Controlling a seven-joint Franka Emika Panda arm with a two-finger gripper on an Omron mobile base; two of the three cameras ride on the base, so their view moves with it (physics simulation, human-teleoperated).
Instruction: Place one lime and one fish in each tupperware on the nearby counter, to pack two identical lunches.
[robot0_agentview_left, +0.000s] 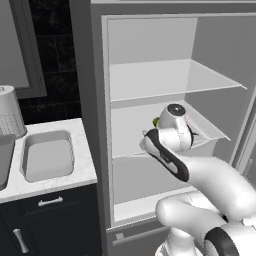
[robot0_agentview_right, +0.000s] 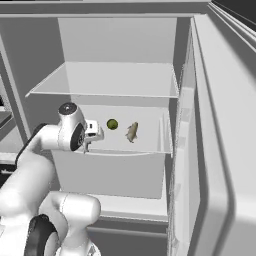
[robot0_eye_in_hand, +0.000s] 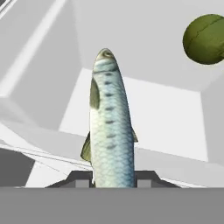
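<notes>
Left base view: the white arm reaches from the lower right into the open pale grey fridge (robot0_agentview_left: 150, 45), its hand at the middle shelf (robot0_agentview_left: 130, 142). A small part of a round green lime (robot0_agentview_left: 156, 121) shows just past the wrist. The fingers are hidden behind the wrist here. To the left, a shallow grey rectangular tupperware tub (robot0_agentview_left: 47, 156) with rounded corners sits on the white marble-look worktop (robot0_agentview_left: 85, 167) over dark navy cabinets (robot0_agentview_left: 50, 220) with silver handles. A pale ribbed cylindrical container (robot0_agentview_left: 10, 112) stands behind the tub.

Right base view: the gripper (robot0_agentview_right: 95, 132) is at the front left of the middle shelf. The green lime (robot0_agentview_right: 112, 124) lies just beside it, and a brownish fish (robot0_agentview_right: 132, 132) lies near the lime, to its right. The open fridge door (robot0_agentview_right: 220, 150) stands at the right.

Hand view: a silvery-blue scaled fish (robot0_eye_in_hand: 109, 131) rises between the two dark fingers (robot0_eye_in_hand: 81, 179), which are not holding it, head pointing away. The green lime sits at the upper right, apart from the fish.
</notes>
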